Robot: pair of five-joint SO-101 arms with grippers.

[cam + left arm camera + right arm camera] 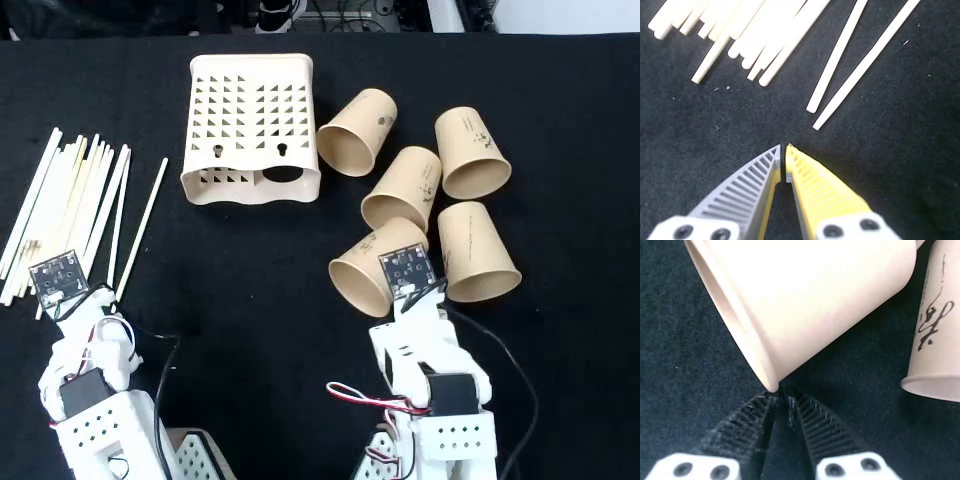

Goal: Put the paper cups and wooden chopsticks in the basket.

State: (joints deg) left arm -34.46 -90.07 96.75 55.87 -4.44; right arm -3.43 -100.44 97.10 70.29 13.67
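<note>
Starting stage, I judge: five paper cups [405,190] at 2 o'clock of table and wooden chopsticks [70,195] fanned at 9 o'clock all lie outside basket [250,110] at 12. My left gripper [785,150] pressed together, empty, just short of two stray sticks. My right gripper [783,399] pressed together, tips at nearest cup [805,295] rim. Next: spread jaws, straddle rim. Cannot tell which way basket mouth faces.

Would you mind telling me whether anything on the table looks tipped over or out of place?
All five paper cups lie on their sides, and the basket seems tipped too, a perforated wall facing up.
</note>
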